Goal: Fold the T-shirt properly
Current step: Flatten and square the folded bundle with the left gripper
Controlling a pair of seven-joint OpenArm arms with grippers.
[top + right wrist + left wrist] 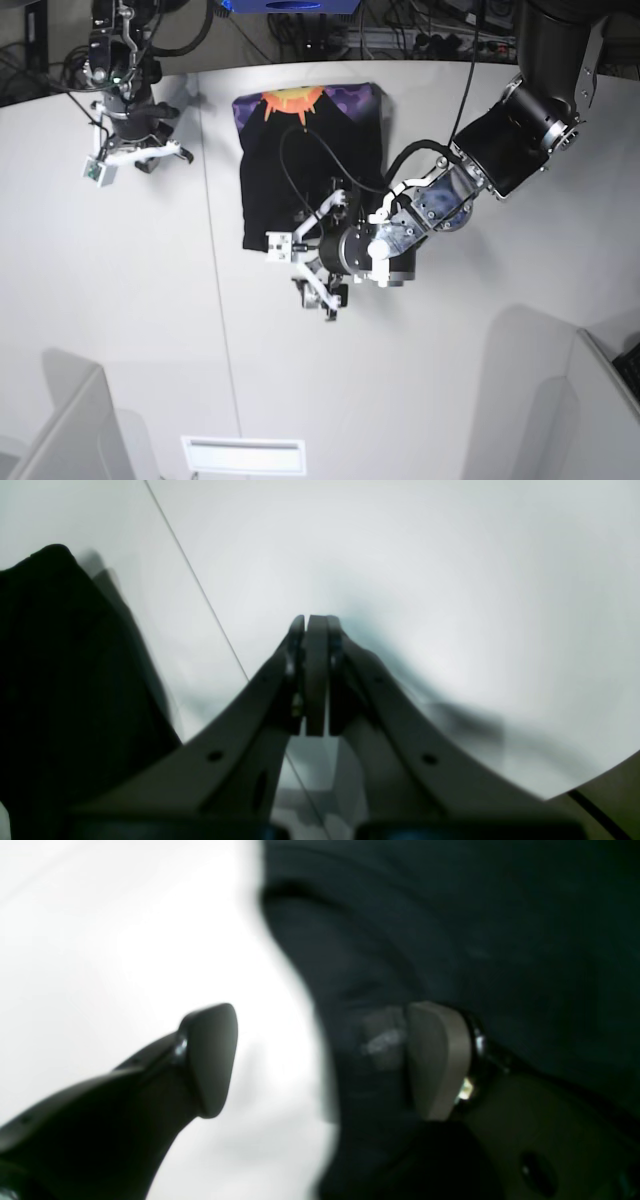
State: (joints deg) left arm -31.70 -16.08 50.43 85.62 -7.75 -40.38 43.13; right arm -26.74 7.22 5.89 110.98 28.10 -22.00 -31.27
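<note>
Left wrist view: the left gripper (320,1060) has its jaws spread apart and grasps nothing, one pad over the white table (100,940) at lower left, the other over the black T-shirt (450,915) filling the right half — to do this release well, it should probably lift straight off so the fold edge stays flat. Right wrist view: the right gripper (316,675) is clenched on nothing at centre, the shirt a dark mass at the left edge. Base view: the shirt lies folded at upper centre — long axis running top to bottom, sun print toward the top edge.
</note>
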